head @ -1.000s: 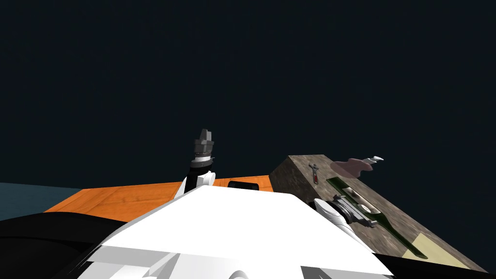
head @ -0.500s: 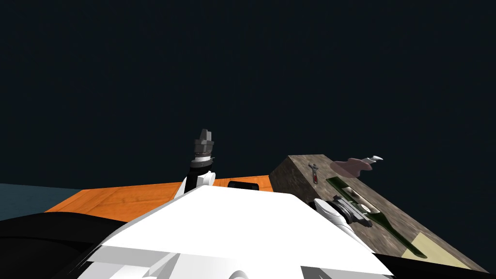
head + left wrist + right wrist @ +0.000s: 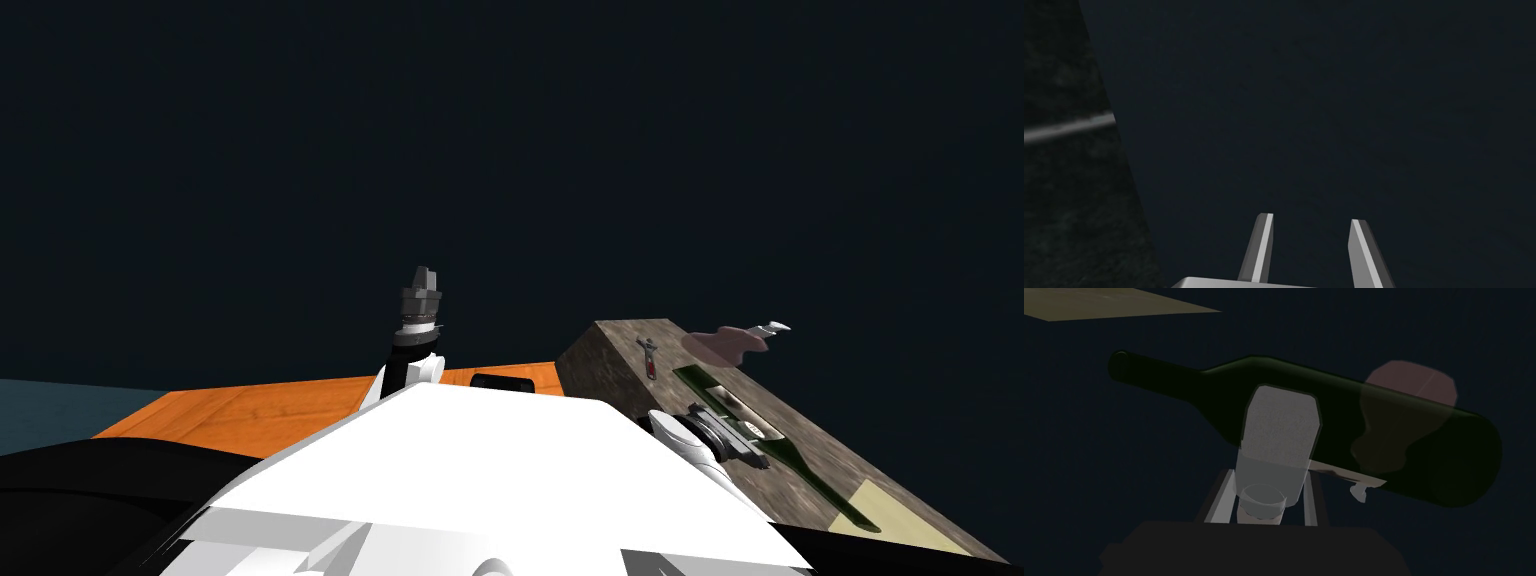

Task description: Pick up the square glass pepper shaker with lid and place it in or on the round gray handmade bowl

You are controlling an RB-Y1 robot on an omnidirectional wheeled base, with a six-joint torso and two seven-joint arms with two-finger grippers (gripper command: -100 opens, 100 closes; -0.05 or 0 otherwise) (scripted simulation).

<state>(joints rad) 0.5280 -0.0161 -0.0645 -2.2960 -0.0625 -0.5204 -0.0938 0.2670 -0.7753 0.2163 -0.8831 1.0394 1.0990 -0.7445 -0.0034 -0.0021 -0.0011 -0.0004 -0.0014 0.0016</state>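
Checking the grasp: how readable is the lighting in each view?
Right wrist view: very dim, but the see-through shaker shows inside the right gripper, against a dark green bottle. Head view: stone-look counter lit, background dark. Left wrist view: dark, left gripper pale and clear.

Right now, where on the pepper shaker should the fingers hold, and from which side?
Take the pepper shaker by its two flat side walls near the lid, coming in from the lid end, as the right gripper is placed. Flat sides suit the fingers; the green bottle behind may crowd other approaches.
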